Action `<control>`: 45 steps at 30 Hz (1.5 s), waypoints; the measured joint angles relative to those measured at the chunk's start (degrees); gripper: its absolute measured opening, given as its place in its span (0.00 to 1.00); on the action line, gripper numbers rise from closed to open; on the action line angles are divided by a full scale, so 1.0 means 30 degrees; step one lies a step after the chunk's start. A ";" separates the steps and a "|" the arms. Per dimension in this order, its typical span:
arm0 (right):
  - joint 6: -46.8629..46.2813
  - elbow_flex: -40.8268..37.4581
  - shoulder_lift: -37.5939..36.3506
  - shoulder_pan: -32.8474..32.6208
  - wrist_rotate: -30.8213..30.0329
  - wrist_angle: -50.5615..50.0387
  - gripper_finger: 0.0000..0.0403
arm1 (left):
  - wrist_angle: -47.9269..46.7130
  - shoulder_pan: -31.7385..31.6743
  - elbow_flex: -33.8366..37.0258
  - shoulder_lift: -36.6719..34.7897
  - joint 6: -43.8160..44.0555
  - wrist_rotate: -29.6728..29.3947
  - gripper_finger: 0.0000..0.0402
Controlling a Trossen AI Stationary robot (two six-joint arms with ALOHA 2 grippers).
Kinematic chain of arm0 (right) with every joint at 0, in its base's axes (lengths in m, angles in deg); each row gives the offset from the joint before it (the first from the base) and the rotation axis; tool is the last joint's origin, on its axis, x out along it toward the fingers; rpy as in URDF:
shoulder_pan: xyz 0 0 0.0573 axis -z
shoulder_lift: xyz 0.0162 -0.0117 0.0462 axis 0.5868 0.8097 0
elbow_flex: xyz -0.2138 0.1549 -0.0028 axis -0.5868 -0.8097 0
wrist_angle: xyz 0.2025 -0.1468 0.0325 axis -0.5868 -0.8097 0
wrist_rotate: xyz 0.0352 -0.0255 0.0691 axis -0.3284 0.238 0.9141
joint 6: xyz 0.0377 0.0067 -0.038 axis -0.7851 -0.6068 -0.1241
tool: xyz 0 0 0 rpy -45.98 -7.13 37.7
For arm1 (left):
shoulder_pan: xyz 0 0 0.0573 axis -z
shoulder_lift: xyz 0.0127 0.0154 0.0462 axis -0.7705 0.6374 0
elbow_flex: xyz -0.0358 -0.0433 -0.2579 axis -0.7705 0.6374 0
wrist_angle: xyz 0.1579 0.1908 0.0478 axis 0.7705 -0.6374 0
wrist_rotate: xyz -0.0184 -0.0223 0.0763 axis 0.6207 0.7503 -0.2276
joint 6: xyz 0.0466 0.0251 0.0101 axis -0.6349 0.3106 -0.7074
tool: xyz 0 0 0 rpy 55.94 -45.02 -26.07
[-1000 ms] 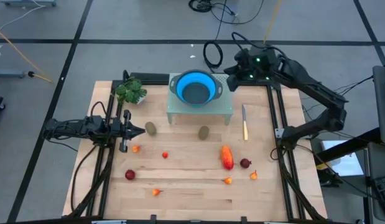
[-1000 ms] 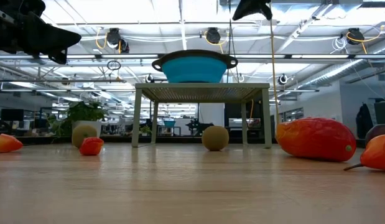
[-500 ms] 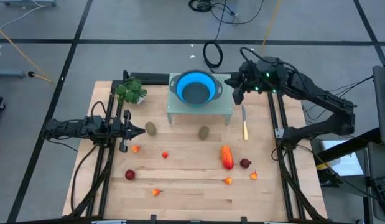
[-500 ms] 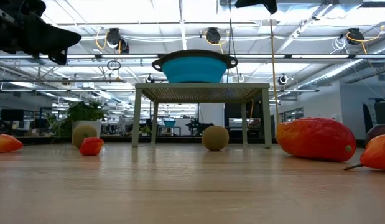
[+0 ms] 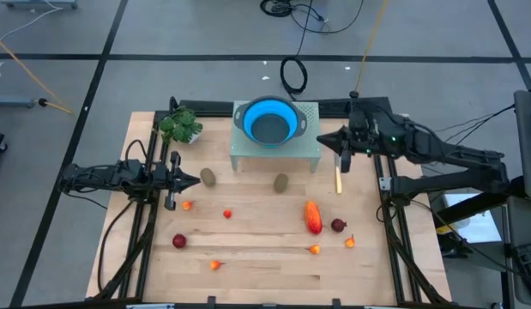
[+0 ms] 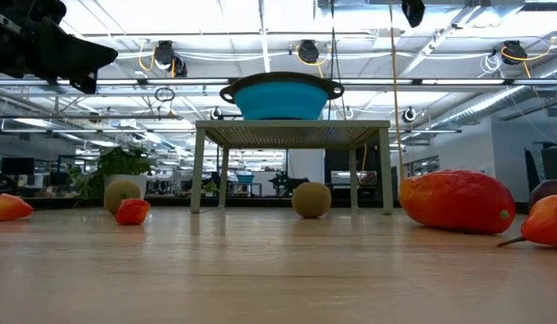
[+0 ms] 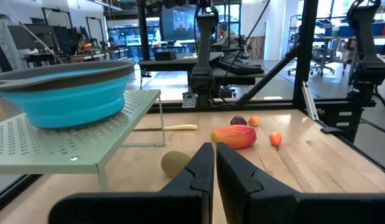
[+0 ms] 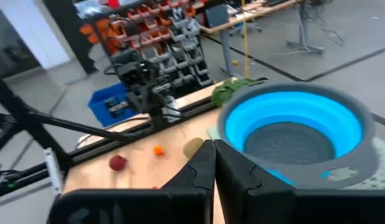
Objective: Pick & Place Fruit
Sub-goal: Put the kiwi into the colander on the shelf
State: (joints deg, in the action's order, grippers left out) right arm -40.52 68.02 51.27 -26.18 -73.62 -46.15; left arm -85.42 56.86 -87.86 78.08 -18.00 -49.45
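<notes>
Since the earlier frames the right tool point(image 5: 337, 143) has swung from behind the stand point(image 5: 312, 154) to its right side, above the knife point(image 5: 338, 178); it is clenched and carries nothing. The left tool point(image 5: 193, 180) is unmoved, clenched and empty, just left of the left kiwi point(image 5: 208, 177).

View differences:
- High view: shows all fruit on the worktop point(image 5: 265, 275), none in the blue bowl point(image 5: 269, 120) on the stand.
- Low view: shows the bowl's side profile and the stand's legs; only part of the fruit is visible, and the right tool appears only as a dark tip at the top edge.
- Left wrist view: shows the fingers point(image 7: 198, 171) pressed together, with a kiwi beyond them.
- Right wrist view: shows the bowl's grey inner base, which is empty.

Counts (high view):
- Kiwis: two, the second point(image 5: 281, 182) in front of the stand.
- Long orange-red piece point(image 5: 313, 217): one.
- Dark red round pieces: two point(image 5: 179, 241) point(image 5: 338, 225).
- Small orange-red pieces: five point(image 5: 188, 205) point(image 5: 227, 214) point(image 5: 216, 265) point(image 5: 314, 250) point(image 5: 349, 242).
- Leafy bunch point(image 5: 180, 126): one, at the far left corner.

Orientation: the long piece's axis runs front to back, slightly tilted. The knife lies parallel to it.
</notes>
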 joint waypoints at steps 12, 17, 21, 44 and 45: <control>-0.0426 -0.2612 -0.2744 -0.0938 -0.0007 0.0795 0.00 | -0.0007 -0.0001 0.0000 0.0002 -0.0007 -0.0007 0.05; -0.0012 -0.3348 -0.3749 -0.0938 -0.0007 0.0794 0.00 | -0.0007 0.0003 0.0000 0.0000 -0.0002 -0.0010 0.05; 0.0020 -0.3921 -0.4533 -0.0938 -0.0007 0.0795 0.00 | -0.0007 -0.0001 0.0000 -0.0005 -0.0001 -0.0015 0.05; 0.0471 -0.7367 -0.7635 -0.0938 0.0061 0.2782 0.00 | -0.0004 0.0002 0.0000 -0.0005 0.0000 -0.0022 0.05; 0.0558 -0.7575 -0.7818 -0.0936 0.0056 0.2924 0.00 | -0.0007 0.0003 0.0000 -0.0002 0.0000 -0.0022 0.05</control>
State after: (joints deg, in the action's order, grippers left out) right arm -38.84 45.30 27.81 -28.98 -73.45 -37.38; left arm -85.45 56.87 -87.86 78.08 -18.00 -49.52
